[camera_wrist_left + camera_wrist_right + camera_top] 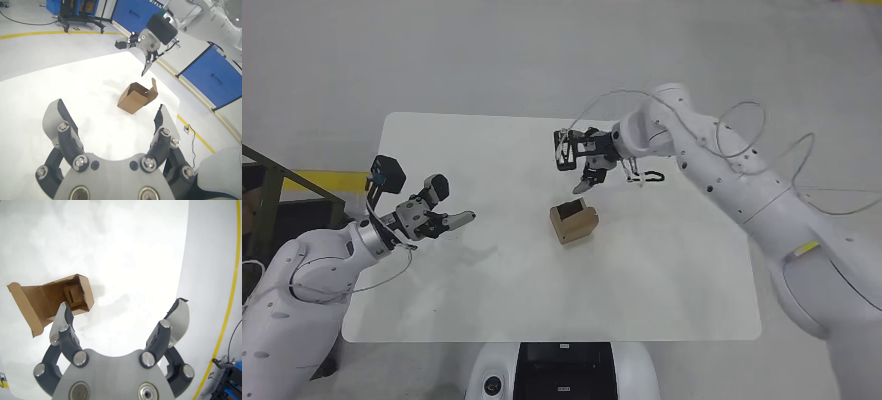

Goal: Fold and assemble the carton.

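Grey floor is running all around the white table (492,280). A yellow floor line (337,180) is showing past the table's left edge, beside a dark metal rack (272,190).

Left gripper (454,202) is hovering over the table's left part, its 2 fingers spread wide, holding nothing, well apart from the carton.

The brown carton (572,222) is standing near the table's middle with its top open. 1 lid flap is sticking upright and 1 short flap is leaning inward.

Right gripper (572,165) is hanging just above and beyond the carton, fingers wide apart, holding nothing. In the left wrist view its lower fingertip is pointing down toward the raised flap, with a gap between.

Past the table's far edge in that view, blue panels (208,75) are standing along yellow floor stripes, and a black wheeled stand (75,15) is sitting farther off.

The table surface is showing plain matte white, with rounded corners.
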